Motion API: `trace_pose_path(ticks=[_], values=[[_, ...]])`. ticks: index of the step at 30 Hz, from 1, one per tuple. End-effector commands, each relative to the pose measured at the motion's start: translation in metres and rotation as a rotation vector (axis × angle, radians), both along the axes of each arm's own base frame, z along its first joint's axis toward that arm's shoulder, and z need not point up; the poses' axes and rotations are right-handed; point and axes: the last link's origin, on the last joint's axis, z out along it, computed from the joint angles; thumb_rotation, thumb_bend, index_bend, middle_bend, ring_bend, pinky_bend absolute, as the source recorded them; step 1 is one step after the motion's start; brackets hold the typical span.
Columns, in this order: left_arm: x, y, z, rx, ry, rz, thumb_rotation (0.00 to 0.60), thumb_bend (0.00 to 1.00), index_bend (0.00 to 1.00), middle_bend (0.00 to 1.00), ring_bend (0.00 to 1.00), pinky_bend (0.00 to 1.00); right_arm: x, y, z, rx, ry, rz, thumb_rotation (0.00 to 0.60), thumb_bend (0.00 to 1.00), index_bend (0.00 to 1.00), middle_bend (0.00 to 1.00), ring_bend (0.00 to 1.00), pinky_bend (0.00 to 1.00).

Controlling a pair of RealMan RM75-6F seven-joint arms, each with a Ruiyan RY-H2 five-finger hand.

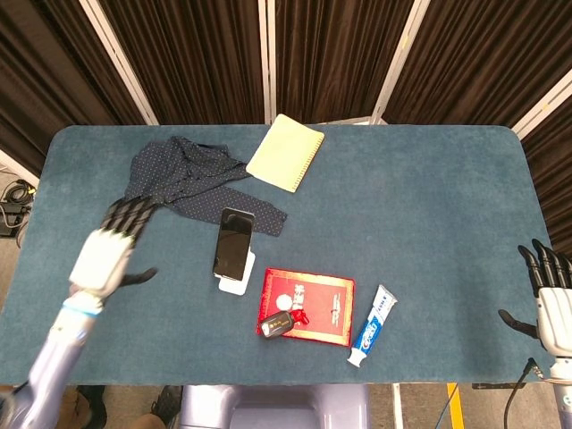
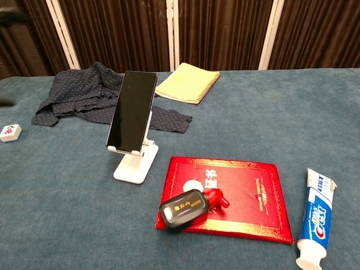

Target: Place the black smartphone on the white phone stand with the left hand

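The black smartphone (image 1: 234,242) (image 2: 131,111) leans upright on the white phone stand (image 1: 234,284) (image 2: 135,166) near the table's middle left. My left hand (image 1: 112,248) hangs well to the left of the stand, fingers spread and holding nothing; the chest view shows only its blurred fingertips at the left edge. My right hand (image 1: 550,299) is at the table's right edge, fingers apart and empty.
A dark dotted shirt (image 1: 183,179) lies behind the stand beside a yellow notebook (image 1: 285,152). A red booklet (image 1: 308,305) with a black key fob (image 2: 183,209) lies right of the stand, then a toothpaste tube (image 1: 374,325). A small mahjong tile (image 2: 10,132) sits far left.
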Motion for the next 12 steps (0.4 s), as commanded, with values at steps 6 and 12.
trace_pose_path(ticks=[6,12], values=[[-0.050,-0.057,0.015,0.024,-0.029,0.204,0.600,0.00,0.00,0.00,0.00,0.00,0.001,0.002,0.001,-0.001,-0.003,0.009,0.600,0.00,0.00,0.00,0.00,0.00],[-0.070,-0.081,0.019,0.086,-0.067,0.253,0.600,0.00,0.00,0.00,0.00,0.00,0.002,0.003,0.001,-0.002,0.000,0.011,0.600,0.00,0.00,0.00,0.00,0.00]])
